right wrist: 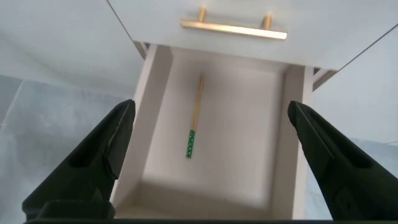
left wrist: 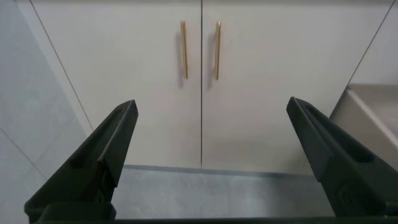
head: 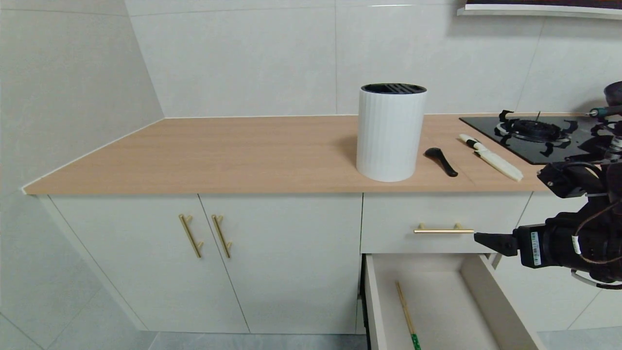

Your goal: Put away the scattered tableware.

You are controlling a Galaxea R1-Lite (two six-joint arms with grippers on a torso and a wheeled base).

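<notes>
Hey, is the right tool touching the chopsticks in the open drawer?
Apart. In the head view the right tool sits above the open drawer, with bare drawer floor between it and the chopsticks lying inside.

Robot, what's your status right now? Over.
Open, empty: left claw, right claw. Pulled-out drawer holds chopsticks. On countertop: black spoon, knife. Beside spoon: white knife holder.

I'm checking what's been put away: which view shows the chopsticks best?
The right wrist view: the chopsticks lie whole in the open drawer. The head view cuts off their green end; the left wrist view faces cabinet doors.
</notes>
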